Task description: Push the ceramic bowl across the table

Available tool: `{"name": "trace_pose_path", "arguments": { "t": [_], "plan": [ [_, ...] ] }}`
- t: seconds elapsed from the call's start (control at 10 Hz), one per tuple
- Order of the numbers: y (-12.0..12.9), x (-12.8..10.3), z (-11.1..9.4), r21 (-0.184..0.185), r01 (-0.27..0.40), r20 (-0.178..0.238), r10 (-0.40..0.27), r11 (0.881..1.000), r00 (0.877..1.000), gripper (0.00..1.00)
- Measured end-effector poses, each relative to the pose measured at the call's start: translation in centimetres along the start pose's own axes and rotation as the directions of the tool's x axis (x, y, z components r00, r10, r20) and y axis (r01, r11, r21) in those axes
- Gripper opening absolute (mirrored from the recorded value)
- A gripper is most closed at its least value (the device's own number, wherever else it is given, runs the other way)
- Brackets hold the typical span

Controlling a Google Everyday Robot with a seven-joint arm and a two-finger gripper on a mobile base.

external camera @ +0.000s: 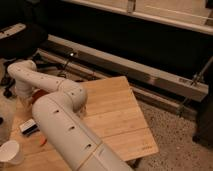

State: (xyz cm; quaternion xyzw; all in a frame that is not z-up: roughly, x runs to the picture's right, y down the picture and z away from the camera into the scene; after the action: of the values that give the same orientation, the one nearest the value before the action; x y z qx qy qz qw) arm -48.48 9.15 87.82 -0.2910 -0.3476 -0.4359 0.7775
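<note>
The ceramic bowl (36, 96) shows only as a red-orange patch at the table's far left, mostly covered by my white arm (60, 125). The arm rises from the bottom of the view, bends at an elbow and doubles back left. Its wrist drops beside the bowl on the bowl's left. My gripper (23, 99) is at the end of that wrist, low at the table's left edge and shut. I cannot tell whether it touches the bowl. The light bamboo table (117, 112) stretches away to the right.
A white paper cup (10, 152) stands at the near left corner. A small dark and white object (29, 127) and an orange carrot tip (43, 141) lie by the arm. A black chair (20, 37) and a metal rail (150, 75) are beyond the table.
</note>
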Motion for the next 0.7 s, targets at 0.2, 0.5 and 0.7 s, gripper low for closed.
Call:
{"name": "trace_pose_path", "arguments": {
  "t": [0.2,0.5,0.7],
  "plan": [
    [0.5,0.6,-0.1,-0.001,-0.031,0.0,0.031,1.0,1.0,0.05],
    [0.9,1.8,-0.6,0.015,-0.055,-0.02,0.055,0.998,0.998,0.05],
    [0.7,2.1,-0.8,0.042,-0.061,-0.014,0.061,0.997,0.998,0.05]
  ]
}}
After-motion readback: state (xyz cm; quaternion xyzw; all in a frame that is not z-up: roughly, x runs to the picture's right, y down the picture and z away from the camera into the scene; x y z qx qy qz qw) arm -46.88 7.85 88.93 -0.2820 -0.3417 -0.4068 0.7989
